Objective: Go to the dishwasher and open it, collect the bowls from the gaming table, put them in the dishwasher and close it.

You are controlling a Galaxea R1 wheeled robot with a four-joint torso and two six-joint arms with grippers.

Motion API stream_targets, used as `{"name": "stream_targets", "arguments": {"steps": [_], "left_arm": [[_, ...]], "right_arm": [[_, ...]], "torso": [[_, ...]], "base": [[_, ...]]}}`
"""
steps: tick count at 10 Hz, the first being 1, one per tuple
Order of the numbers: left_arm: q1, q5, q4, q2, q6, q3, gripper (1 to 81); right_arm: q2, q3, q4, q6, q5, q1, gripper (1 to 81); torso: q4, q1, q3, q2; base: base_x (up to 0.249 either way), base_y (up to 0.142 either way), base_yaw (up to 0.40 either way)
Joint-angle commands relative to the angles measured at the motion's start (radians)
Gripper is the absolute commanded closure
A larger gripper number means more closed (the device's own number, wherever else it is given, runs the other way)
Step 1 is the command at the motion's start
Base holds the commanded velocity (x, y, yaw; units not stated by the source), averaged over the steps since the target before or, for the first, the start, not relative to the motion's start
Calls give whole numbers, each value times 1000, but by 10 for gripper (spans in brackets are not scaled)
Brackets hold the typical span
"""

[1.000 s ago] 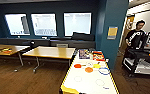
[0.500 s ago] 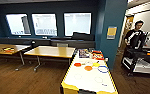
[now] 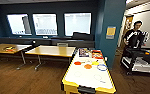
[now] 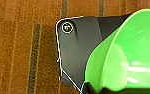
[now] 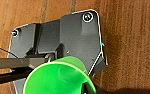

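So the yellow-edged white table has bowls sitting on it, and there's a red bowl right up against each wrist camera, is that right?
Not quite: the bowl close to the left wrist camera is lime green, not red, and so is the one in the right wrist view. The head view does show bowls on the yellow-edged white table.

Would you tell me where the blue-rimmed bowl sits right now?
In the head view, the blue-rimmed bowl sits on the gaming table toward its right edge, just right of the yellow bowl and orange bowl.

The white, yellow-edged tabletop (image 3: 73, 79) carries orange (image 3: 88, 66), red (image 3: 77, 63), yellow (image 3: 95, 63) and blue-rimmed (image 3: 102, 67) bowls mid-surface, with flat colourful boxes (image 3: 90, 53) at its far end.
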Motion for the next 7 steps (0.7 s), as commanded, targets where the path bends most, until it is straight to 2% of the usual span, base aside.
{"name": "stream_targets", "arguments": {"steps": [1,7], "left_arm": [[-47,53,13,-16,7,-6,811],[-44,53,21,-5,7,-6,811]], "right_arm": [[-59,37,-17,1,-27,26,811],[-19,29,-20,0,-28,26,811]], "torso": [[0,1,0,0],[0,1,0,0]], "base": [[-109,0,0],[-110,0,0]]}}
